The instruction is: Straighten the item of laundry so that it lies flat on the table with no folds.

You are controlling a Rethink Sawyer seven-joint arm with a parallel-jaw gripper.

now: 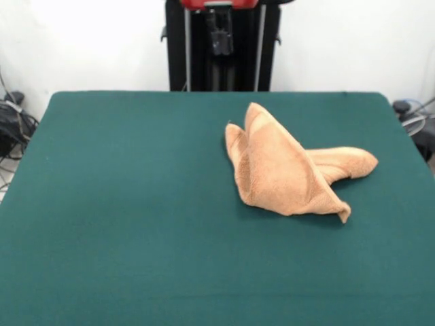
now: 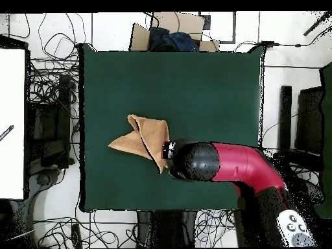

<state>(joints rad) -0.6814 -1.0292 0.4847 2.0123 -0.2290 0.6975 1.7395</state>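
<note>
The light orange-tan towel lies crumpled on the dark green table, right of the middle in the front view. It is folded over itself into a pointed heap, with one lobe sticking out to the right. In the overhead view the towel lies left of the table's middle, and the red and black arm covers its near right edge. The gripper shows only as a dark part hanging at the top, in front of the pedestal and well above the towel's edge. I cannot tell how its jaws stand.
The black pedestal stands at the table's far edge. In the overhead view a cardboard box sits beyond the table's far side, a white board lies to the left, and cables run around the table.
</note>
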